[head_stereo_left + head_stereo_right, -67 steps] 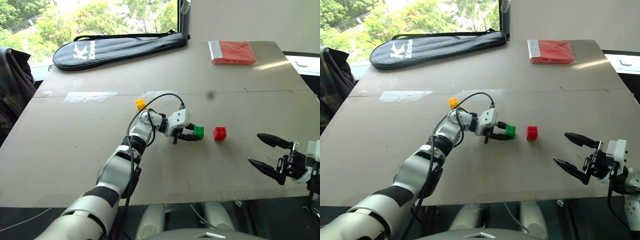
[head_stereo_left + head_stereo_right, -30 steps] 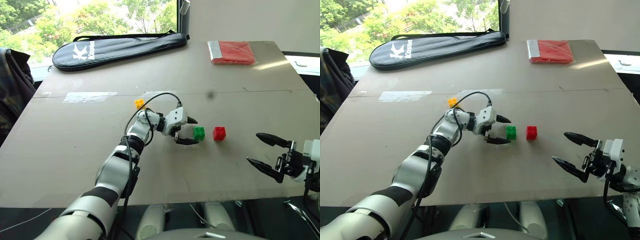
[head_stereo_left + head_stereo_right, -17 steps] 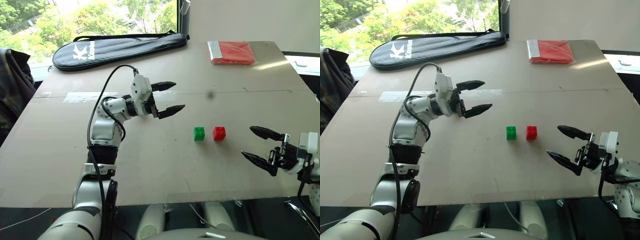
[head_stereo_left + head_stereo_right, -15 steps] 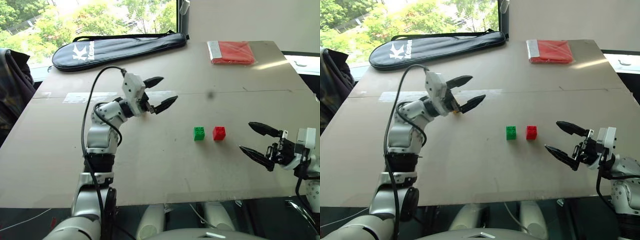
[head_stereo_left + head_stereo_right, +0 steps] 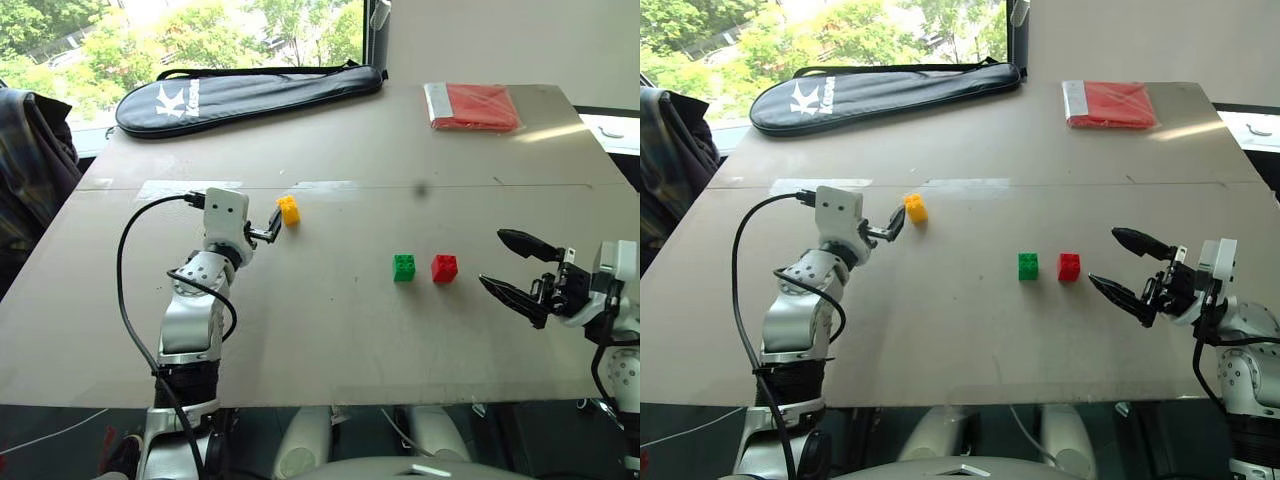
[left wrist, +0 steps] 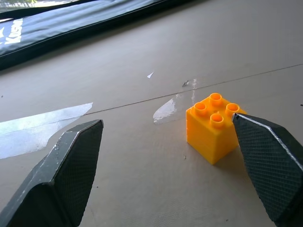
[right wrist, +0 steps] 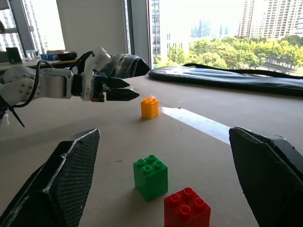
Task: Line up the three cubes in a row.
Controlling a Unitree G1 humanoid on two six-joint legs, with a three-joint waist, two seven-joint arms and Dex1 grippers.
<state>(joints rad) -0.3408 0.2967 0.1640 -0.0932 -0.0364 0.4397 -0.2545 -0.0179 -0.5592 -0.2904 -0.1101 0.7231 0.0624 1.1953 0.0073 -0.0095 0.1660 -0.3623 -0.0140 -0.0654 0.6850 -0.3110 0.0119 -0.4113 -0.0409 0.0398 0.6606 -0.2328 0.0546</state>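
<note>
Wide grey-brown flat bench [image 5: 330, 330], carrying all items; long black zipped fabric racket case [image 5: 250, 92] along the far edge, flat red plastic packet [image 5: 475, 106] at the far right corner; left hand [image 5: 268, 226], two black fingers spread wide and empty, pointing at the small yellow studded plastic cube [image 5: 289, 209] from just beside it; right hand [image 5: 512, 268], fingers likewise wide apart, holding nothing, waiting near the bench's right edge; small green studded plastic cube [image 5: 404, 267] and small red studded plastic cube [image 5: 444, 268] side by side near the bench's middle, close together, a pair already in line; yellow cube well apart, farther back and to the left. Step judged in hand: reaching for the yellow cube; next move calls for closing around it and carrying it to the green cube's left. Left wrist view alone shows the cube lying near one fingertip, not centred; right wrist view shows the left hand [image 7: 116, 92] from the side, short of the cube.
</note>
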